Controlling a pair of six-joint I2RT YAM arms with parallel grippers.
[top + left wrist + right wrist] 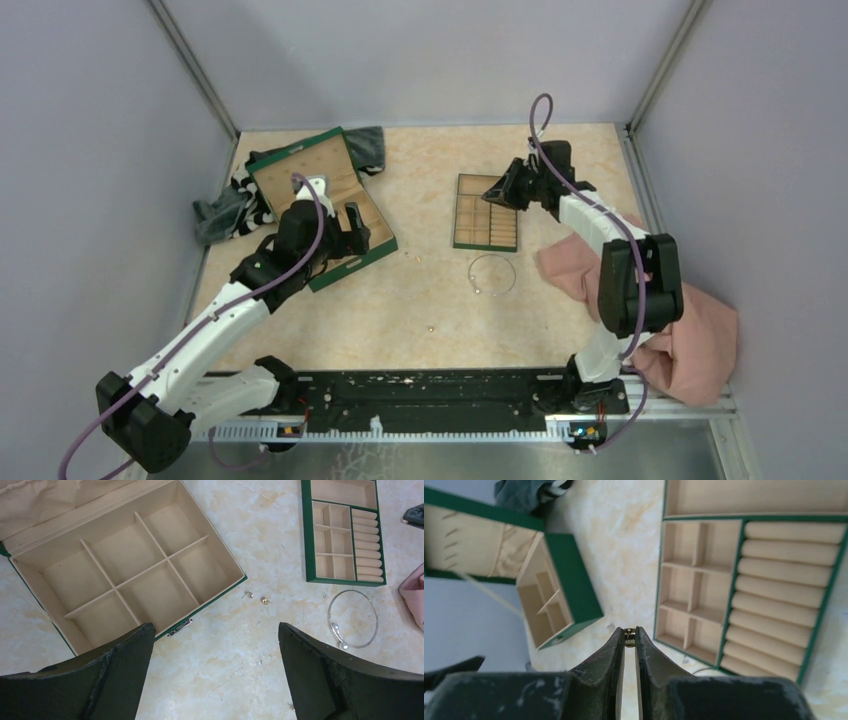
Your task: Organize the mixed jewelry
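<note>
Looking through the right wrist camera, I see the right gripper (pixel 629 632) pinched almost closed on a tiny gold piece (pixel 629 636), held at the very tips of its fingers. It is too small for me to say whether it is an earring or a bead. That gripper hangs by the edge of the green-rimmed tray (pixel 735 575), close to its small square compartments, which look bare. The left gripper (pixel 215 652) is spread wide with nothing between its fingers, and it hovers at the front edge of the open green box (pixel 115 550), whose six compartments hold nothing I can make out. On the marbled table (pixel 420 300), the wire hoop (pixel 353 619) lies flat just in front of the tray, apart from it, with two pale beads at its open ends. Two small pieces (pixel 265 600), one gold and one silvery, lie close together between the box and the hoop. From overhead, one more speck (pixel 430 327) sits alone, nearer the arm bases. A pink cloth (pixel 700 340) is bunched at the right edge.
</note>
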